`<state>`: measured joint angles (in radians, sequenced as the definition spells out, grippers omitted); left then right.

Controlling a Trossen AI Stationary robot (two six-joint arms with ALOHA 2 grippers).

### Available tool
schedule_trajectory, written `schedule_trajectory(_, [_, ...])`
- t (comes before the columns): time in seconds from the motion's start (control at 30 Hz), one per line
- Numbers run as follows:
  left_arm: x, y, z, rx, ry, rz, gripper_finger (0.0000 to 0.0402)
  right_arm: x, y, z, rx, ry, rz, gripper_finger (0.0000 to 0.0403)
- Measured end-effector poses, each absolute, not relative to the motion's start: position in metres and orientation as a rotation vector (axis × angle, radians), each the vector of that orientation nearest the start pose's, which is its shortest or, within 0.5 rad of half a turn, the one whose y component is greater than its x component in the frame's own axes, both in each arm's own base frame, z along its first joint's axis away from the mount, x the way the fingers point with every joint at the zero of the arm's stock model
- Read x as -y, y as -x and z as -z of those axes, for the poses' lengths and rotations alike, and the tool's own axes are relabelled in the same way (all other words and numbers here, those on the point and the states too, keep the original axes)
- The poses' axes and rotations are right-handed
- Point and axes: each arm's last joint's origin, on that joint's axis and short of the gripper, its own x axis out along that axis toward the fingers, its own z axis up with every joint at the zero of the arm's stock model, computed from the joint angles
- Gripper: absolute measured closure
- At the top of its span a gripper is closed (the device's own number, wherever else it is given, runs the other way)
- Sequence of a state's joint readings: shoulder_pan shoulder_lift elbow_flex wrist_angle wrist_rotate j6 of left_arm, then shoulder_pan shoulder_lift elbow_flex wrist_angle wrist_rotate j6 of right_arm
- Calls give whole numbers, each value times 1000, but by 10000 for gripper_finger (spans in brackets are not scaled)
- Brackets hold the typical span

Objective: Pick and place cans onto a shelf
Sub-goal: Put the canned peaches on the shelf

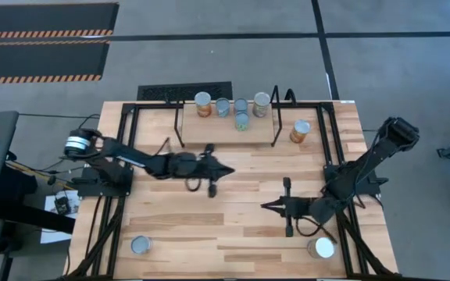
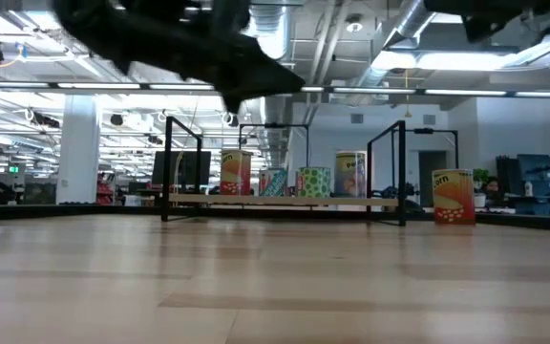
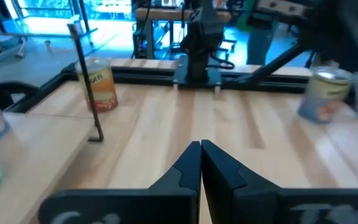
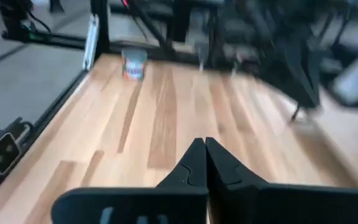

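The shelf (image 1: 209,134) stands at the table's far middle, its black side loops (image 2: 182,167) upright. Several cans stand on its board (image 2: 285,201), among them an orange one (image 1: 202,104) and a green one (image 1: 242,121). Another orange can (image 1: 300,130) stands on the table just right of the shelf. One can (image 1: 141,245) stands near the front left corner and one (image 1: 321,248) near the front right. My left gripper (image 1: 229,172) hovers shut in front of the shelf, holding nothing. My right gripper (image 1: 266,207) hovers shut at mid-table, pointing left, also holding nothing.
Black frame tubing (image 1: 123,156) runs along the table's left and right sides (image 1: 330,156). Bare wooden tabletop (image 1: 233,234) lies between the two front cans. The right arm's base (image 3: 197,50) shows ahead in the left wrist view.
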<state>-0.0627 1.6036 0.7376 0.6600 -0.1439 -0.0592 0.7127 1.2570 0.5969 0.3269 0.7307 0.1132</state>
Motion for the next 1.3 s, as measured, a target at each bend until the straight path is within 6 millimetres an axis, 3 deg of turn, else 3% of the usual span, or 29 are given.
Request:
schedule_trajectory(0.23, [34,-274,-183,-67,63,-42,401,-173,-203,-262,-469,-94,31,398])
schedule_trajectory(0.47, [36,-241,-167,37,99,-34,401,-197,-208,-275,-784,-234,121,398])
schedule_trajectory(0.77, [35,-238,-166,42,99,-40,401,-237,-217,-284,-1253,-516,242,375])
schedule_trajectory(0.97, [35,-238,-165,38,98,-40,401,-263,-202,-294,-1460,-703,415,334])
schedule_trajectory(1.13, [35,-238,-164,28,96,-33,401,-279,-187,-286,-1577,-791,584,288])
schedule_trajectory(1.3, [35,-238,-163,13,93,-33,401,-285,-180,-273,-1579,-782,751,236])
